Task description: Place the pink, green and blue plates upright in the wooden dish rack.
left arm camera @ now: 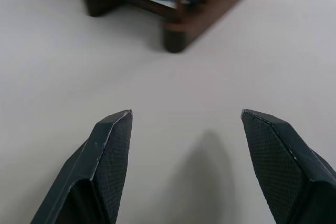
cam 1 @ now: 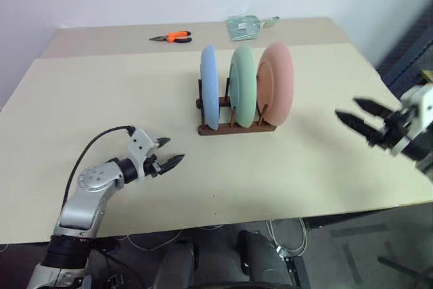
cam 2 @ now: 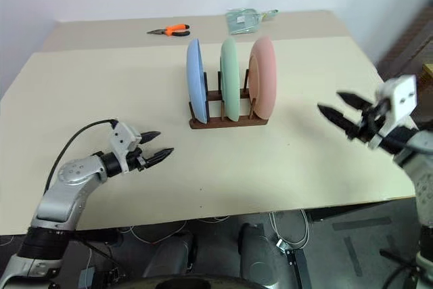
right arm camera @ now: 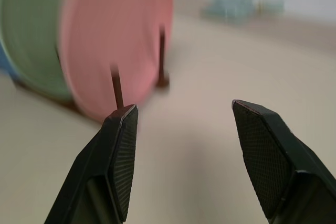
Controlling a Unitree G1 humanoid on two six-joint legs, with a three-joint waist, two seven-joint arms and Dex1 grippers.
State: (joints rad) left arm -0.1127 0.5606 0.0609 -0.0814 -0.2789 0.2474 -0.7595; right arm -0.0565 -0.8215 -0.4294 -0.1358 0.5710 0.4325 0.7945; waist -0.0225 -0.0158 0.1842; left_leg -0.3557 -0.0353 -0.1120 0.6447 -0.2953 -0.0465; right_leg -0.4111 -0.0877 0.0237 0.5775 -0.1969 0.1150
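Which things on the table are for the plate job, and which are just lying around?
For the job:
- blue plate
- green plate
- pink plate
- wooden dish rack, with all three plates standing upright in it

Just lying about:
- orange-handled pliers near the table's far edge
- clear dustpan beside them

The rack (cam 1: pixel 237 127) is a small dark brown wooden frame with thin upright pegs, standing near the middle of the table. It holds three round, plain matte plates on edge, side by side in separate slots: the blue plate (cam 1: pixel 209 86) at the left end, the green plate (cam 1: pixel 243 84) in the middle, and the pink plate (cam 1: pixel 277 84) at the right end. All three plates stand upright and roughly parallel, with narrow gaps between them, each leaning only slightly against the pegs.
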